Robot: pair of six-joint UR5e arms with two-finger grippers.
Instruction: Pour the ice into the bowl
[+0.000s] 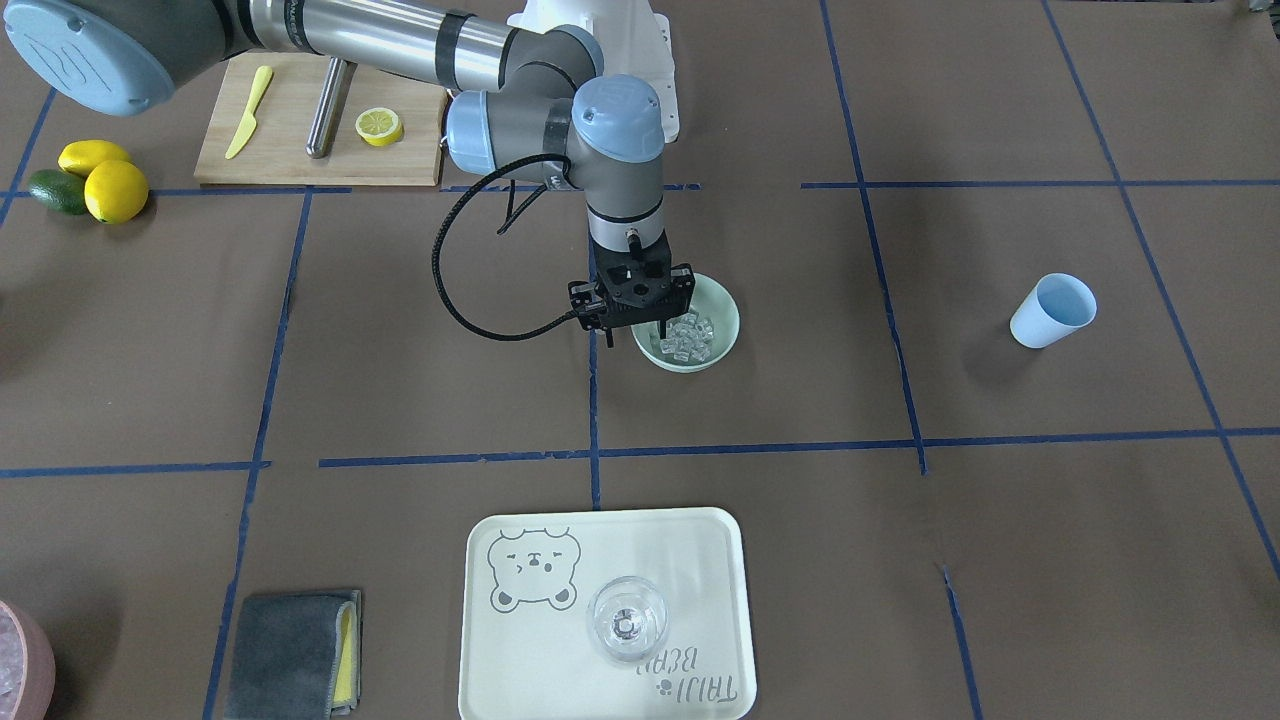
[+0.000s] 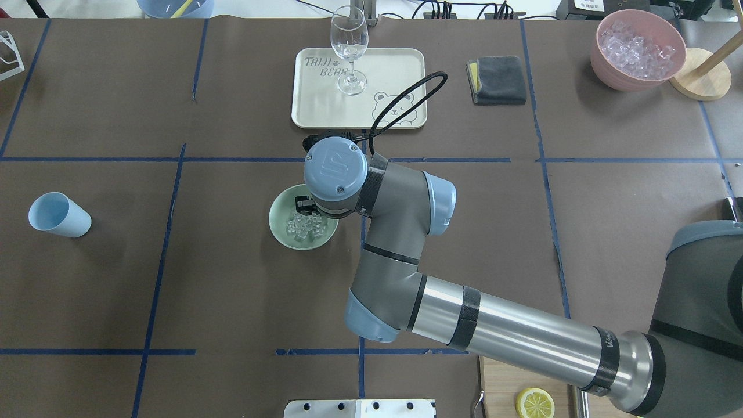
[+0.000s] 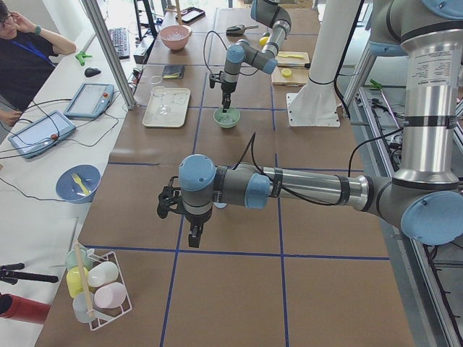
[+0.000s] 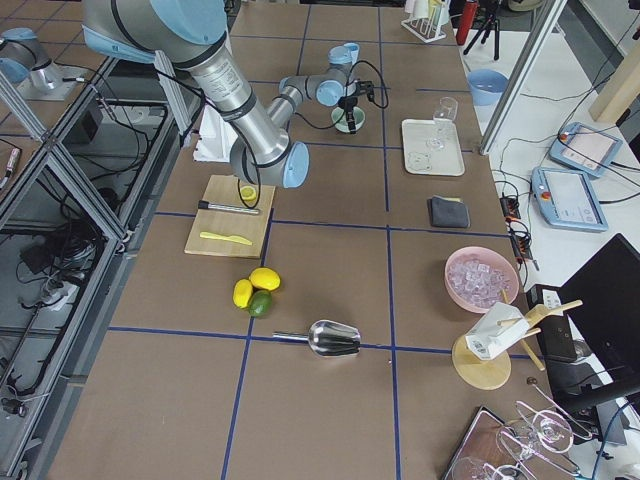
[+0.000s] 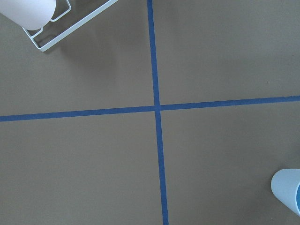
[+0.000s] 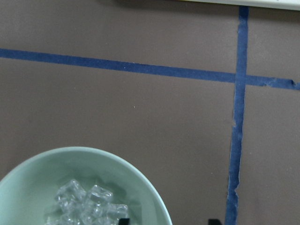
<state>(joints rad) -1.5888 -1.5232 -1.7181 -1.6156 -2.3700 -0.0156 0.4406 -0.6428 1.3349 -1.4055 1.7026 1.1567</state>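
Ice [image 1: 688, 336] already sits piled in the green bowl [image 1: 727, 312], right under the right pincer [image 1: 632, 330], jaws apart, straddling the rim. Left pincer [image 3: 194, 233] hangs well off, can't tell if it's apart.

Mint-green bowl [image 1: 733, 322], clear ice [image 1: 688, 336], light blue cup [image 1: 1052, 310], brown table [image 1: 400, 380] (blue tape grid [image 1: 500, 457]), 2 yellow lemons [image 1: 116, 190].

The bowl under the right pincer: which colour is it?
Pale mint green bowl, best in the right wrist view.

green bowl [image 1: 730, 318] 1 | cup [image 1: 1052, 310] 1 | glass [image 1: 627, 620] 1 | lemons [image 1: 115, 190] 2 | ice [image 1: 690, 338] perhaps 10
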